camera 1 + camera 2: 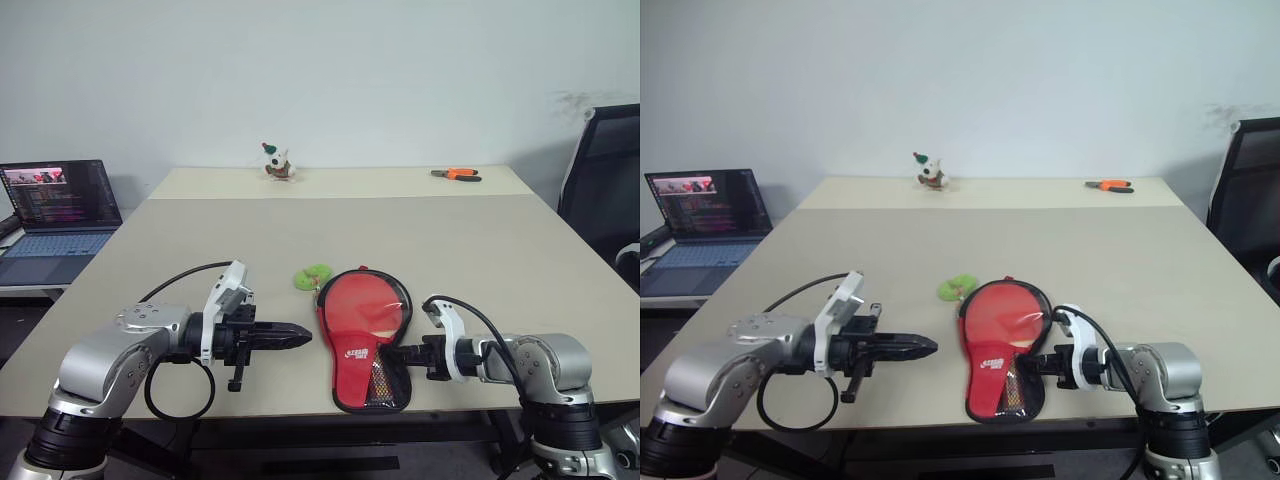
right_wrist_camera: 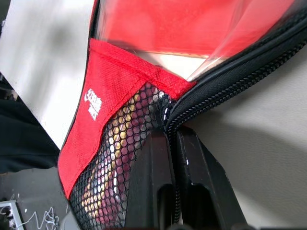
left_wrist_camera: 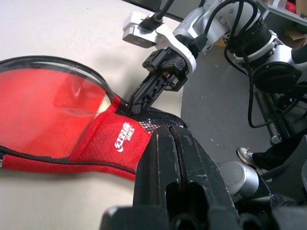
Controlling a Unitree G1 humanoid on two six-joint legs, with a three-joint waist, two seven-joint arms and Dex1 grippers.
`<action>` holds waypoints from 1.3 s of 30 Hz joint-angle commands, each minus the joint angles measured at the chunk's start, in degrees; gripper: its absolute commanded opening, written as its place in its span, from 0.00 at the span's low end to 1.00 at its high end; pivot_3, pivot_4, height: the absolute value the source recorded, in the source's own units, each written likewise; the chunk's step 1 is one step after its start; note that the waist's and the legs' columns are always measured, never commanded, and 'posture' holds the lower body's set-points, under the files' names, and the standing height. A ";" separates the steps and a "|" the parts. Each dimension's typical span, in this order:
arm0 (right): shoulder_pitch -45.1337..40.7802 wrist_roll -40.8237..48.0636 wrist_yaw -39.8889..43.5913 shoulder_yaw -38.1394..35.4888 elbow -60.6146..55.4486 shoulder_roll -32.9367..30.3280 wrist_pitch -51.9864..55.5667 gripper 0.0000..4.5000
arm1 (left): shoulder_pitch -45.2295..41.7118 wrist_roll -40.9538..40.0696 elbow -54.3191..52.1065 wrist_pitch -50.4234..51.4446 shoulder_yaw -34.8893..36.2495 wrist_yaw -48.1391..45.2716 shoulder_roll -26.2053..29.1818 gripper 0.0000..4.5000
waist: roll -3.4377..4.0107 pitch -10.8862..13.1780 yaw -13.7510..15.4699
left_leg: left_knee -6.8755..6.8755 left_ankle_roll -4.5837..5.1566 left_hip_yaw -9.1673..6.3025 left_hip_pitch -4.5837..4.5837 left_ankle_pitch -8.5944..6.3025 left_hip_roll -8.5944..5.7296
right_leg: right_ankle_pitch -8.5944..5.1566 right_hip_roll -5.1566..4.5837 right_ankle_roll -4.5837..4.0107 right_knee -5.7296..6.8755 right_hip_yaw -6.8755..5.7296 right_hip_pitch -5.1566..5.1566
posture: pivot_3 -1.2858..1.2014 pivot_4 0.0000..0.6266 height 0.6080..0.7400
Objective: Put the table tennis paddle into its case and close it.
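The case (image 1: 362, 342) lies near the front edge of the beige table (image 1: 480, 250), red side up with its white logo and mesh pocket toward the robot, and the table tennis paddle (image 1: 366, 304) sits inside it, its red face showing through the clear window with a sliver of pale handle below. The right gripper (image 1: 396, 353) comes in low from the right, fingers pressed together and pinching the black zip edging at the case's narrow end, beside the mesh pocket. The left gripper (image 1: 300, 337) hovers just left of the case, fingers closed on nothing, pointing across at it without touching. A small green object (image 1: 312, 276) rests beside the case's far rim. At the table's back edge stand a small figurine (image 1: 277, 162) and orange-handled pliers (image 1: 456, 174), and an open laptop (image 1: 58, 215) sits off to the left.
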 commanded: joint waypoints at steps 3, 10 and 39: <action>-0.37 1.30 -0.61 -0.75 0.87 -1.92 -0.33 0.11 | 0.63 -0.60 -1.82 -0.71 0.67 0.85 1.00 0.00 | -0.01 0.00 0.00 | 0.01 0.00 -0.02 0.00 0.00 0.00 | 0.00 0.00 0.01 0.00 -0.02 0.01 | 0.52 0.24 1.00; -1.11 3.22 0.58 -0.05 -3.52 -6.93 -2.80 0.59 | 1.66 -0.93 -2.43 -0.93 1.38 2.28 0.80 0.00 | 0.01 0.00 0.33 | 0.02 0.00 -0.03 -0.01 0.00 -0.01 | 0.00 -0.01 0.01 0.00 -0.03 0.01 | 0.52 0.24 1.00; -5.32 -11.66 6.97 18.82 15.50 -4.98 -44.85 1.00 | -9.60 16.70 19.85 -8.54 -1.76 28.88 -11.45 0.26 | -0.07 -0.03 0.63 | 0.05 -0.01 -0.11 -0.03 0.01 -0.02 | 0.01 -0.02 0.01 -0.08 -0.14 0.06 | 0.52 0.24 1.00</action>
